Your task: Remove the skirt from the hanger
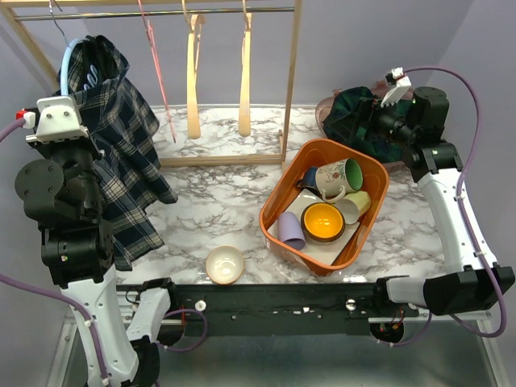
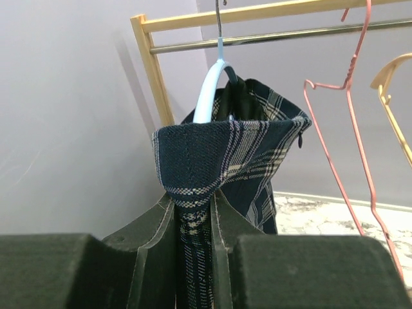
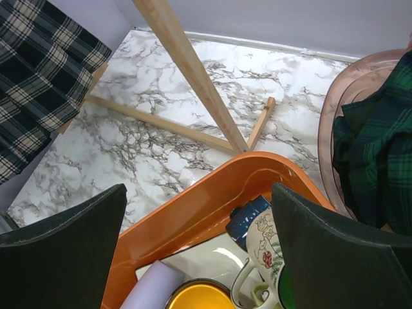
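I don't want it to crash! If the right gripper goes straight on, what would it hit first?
Most likely the rack's upright wooden post; depth is unclear.

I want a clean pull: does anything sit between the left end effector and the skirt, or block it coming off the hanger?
Nothing visible does. The left end effector is shut on the waistband of the plaid skirt, which drapes over the blue hanger. The pink wire hanger hangs to one side, apart from the skirt.
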`<state>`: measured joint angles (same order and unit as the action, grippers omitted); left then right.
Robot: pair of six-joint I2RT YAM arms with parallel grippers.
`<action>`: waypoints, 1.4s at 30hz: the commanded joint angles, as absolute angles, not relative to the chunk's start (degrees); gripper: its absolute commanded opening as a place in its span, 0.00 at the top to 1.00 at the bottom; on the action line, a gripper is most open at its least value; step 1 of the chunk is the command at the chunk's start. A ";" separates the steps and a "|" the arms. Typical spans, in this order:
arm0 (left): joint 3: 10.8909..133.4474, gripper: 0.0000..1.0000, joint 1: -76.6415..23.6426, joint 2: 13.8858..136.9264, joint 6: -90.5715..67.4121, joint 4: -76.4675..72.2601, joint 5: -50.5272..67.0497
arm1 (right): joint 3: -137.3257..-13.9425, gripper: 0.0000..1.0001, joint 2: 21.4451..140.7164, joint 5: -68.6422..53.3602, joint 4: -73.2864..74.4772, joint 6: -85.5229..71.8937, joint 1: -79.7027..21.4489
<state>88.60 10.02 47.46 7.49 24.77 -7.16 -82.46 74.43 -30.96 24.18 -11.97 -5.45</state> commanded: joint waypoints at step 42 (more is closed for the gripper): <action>130.07 1.00 -2.80 38.23 -15.29 42.63 21.26 | -87.19 0.03 57.48 -64.07 9.75 -15.47 -9.75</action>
<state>126.19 1.15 40.18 -11.66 50.00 17.39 -85.23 58.22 -60.53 11.81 -16.91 -9.43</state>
